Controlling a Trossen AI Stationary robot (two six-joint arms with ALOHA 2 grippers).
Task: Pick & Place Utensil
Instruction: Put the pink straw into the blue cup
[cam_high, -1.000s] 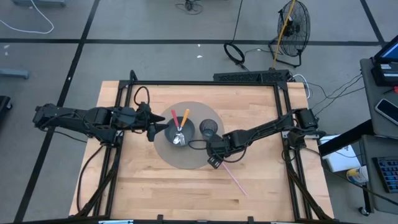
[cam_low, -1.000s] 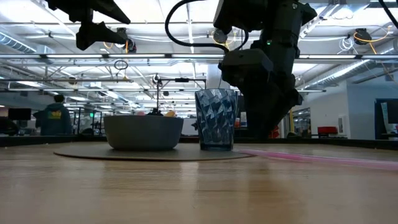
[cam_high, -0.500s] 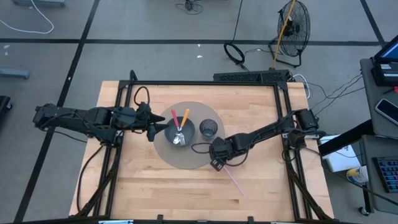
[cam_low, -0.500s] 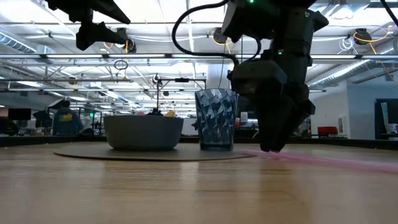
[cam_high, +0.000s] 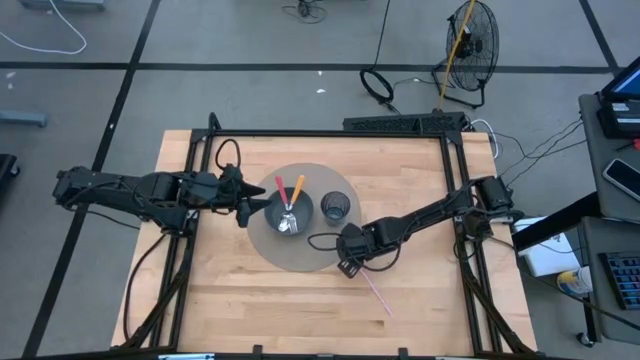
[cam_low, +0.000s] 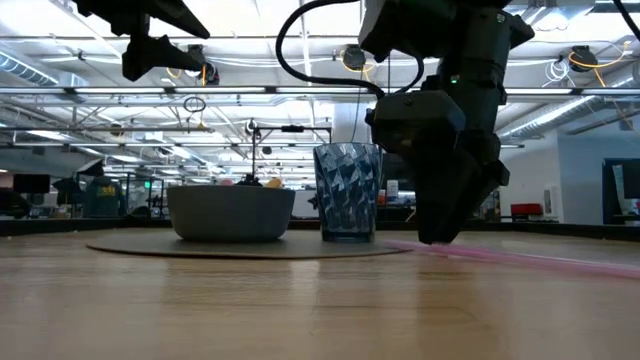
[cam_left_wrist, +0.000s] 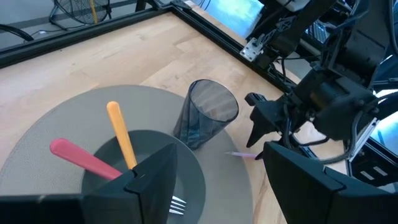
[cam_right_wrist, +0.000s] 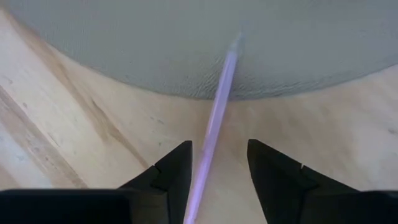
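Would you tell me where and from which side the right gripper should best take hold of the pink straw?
Probably near the end by the grey mat, from straight above. The straw is thin and lies flat on the table, so only a top-down pinch across its width will do. The right gripper is already open with a finger on each side of it; the far end is harder to reach.

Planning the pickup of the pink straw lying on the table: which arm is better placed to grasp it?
The right. Its end effector is down at the table, open, straddling the pink straw. The left end effector hovers beside the bowl, on the far side from the straw.
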